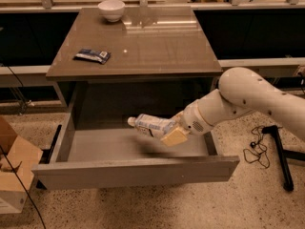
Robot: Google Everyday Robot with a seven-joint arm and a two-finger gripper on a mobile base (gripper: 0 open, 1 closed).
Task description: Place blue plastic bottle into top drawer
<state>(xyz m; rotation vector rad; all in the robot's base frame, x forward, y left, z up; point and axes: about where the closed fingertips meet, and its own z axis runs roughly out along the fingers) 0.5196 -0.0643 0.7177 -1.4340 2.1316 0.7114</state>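
The blue plastic bottle point(153, 125) is lying nearly level, its long axis running left to right and its white cap pointing left. It is hanging inside the open top drawer point(138, 171), just above the drawer floor and right of centre. The gripper point(170, 129) is reaching in from the right, its tan fingers point(175, 136) clamping narrowly on the bottle's base end. On the brown table point(157, 46) above, a white bowl point(111, 9) is sitting at the back and a dark snack packet point(92, 56) near the left edge. A cardboard box point(12, 173) is standing on the speckled floor at left.
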